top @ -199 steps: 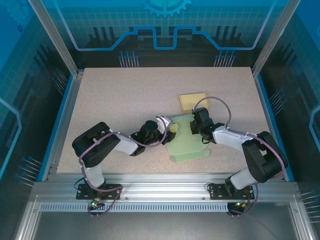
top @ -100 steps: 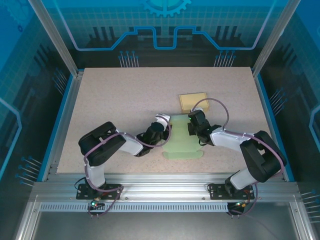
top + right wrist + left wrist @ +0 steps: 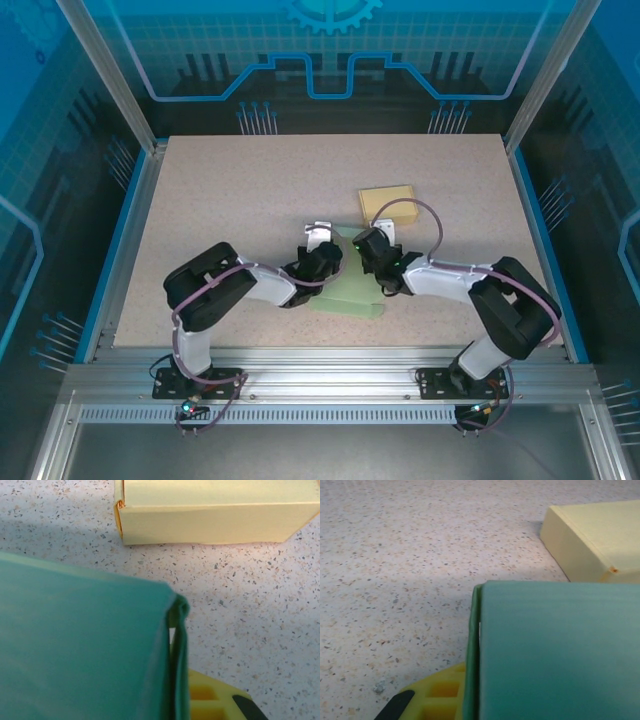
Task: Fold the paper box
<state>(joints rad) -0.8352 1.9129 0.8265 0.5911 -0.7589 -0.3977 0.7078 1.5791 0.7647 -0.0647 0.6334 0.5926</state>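
Left gripper (image 3: 325, 262) is clamped shut on the left edge of the green paper box (image 3: 345, 297); right gripper (image 3: 366, 246) is clamped on its right edge, at 3 o'clock. The sheet is held just 6 o'clock of the table (image 3: 230, 200) centre. A yellow box (image 3: 387, 201) is seen at 1 o'clock, apart.

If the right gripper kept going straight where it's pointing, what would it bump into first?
Probably the yellow box. The right gripper is pinching the green paper, and past that sheet the box sits ahead on the table. How far off is hard to tell.
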